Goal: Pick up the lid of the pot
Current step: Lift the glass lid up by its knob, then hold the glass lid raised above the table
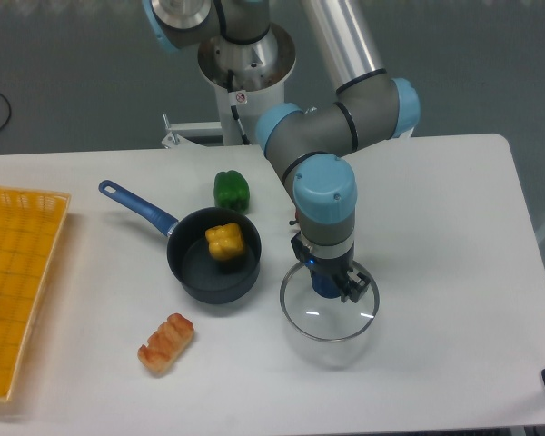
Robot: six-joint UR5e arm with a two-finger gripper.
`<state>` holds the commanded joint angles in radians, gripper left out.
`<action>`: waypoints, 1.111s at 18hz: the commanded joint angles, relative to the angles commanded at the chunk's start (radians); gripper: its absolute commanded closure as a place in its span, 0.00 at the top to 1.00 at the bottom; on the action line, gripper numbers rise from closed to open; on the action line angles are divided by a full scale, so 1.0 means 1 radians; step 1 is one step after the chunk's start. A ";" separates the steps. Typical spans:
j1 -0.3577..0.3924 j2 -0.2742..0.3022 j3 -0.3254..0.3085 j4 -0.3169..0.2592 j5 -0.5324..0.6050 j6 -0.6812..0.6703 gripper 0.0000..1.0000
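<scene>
Lid [320, 320] directly beneath the claw [329, 272], centre to centre

Main relation: vertical, with the blue knob [325, 287] at the tip of the claw and the glass spread out below and around. Claw drawn together, pinching the knob. Round outline, hence no long axis to match; by judgement, a straight upward path best suited to keeping the load balanced. Pan [200, 272] off to one side of the claw, near the lid but apart from its edge. Appearance of the lid: clear, colourless glass, thin silvery rim [330, 340], roughly level. Faint shading on the table [454, 363] below, suggesting a lid already raised and a task nearly complete. Possible fault: tilt or slip about the small knob.
</scene>
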<state>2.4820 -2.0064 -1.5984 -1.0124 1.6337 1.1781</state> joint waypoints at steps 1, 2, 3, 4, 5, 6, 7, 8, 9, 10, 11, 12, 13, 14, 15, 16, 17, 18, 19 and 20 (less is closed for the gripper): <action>-0.002 0.000 0.000 0.000 0.002 0.000 0.57; 0.000 0.000 0.000 -0.002 0.000 0.000 0.57; 0.000 0.000 -0.002 -0.002 0.002 0.000 0.57; 0.000 0.000 -0.003 -0.002 0.002 0.000 0.57; -0.002 0.002 -0.008 -0.002 0.003 0.000 0.57; -0.002 0.003 -0.009 -0.002 0.003 0.000 0.57; -0.002 0.003 -0.009 -0.002 0.003 0.000 0.57; -0.002 0.003 -0.009 -0.002 0.003 0.000 0.57; -0.002 0.003 -0.011 -0.002 0.003 0.000 0.57; -0.002 0.003 -0.011 -0.002 0.003 0.000 0.57; -0.002 0.003 -0.011 -0.002 0.003 0.000 0.57; -0.002 0.003 -0.011 -0.002 0.003 0.000 0.57; -0.002 0.003 -0.011 -0.002 0.003 0.000 0.57; -0.002 0.003 -0.012 -0.002 0.003 0.000 0.57; -0.002 0.003 -0.012 -0.002 0.003 0.000 0.57; -0.002 0.003 -0.012 -0.002 0.003 0.000 0.57; -0.003 0.003 -0.012 -0.002 0.003 0.000 0.57; -0.003 0.003 -0.012 -0.002 0.003 0.000 0.57; -0.002 0.003 -0.012 -0.002 0.003 0.000 0.57; -0.002 0.003 -0.012 -0.002 0.002 0.000 0.57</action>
<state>2.4804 -2.0034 -1.6107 -1.0140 1.6352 1.1781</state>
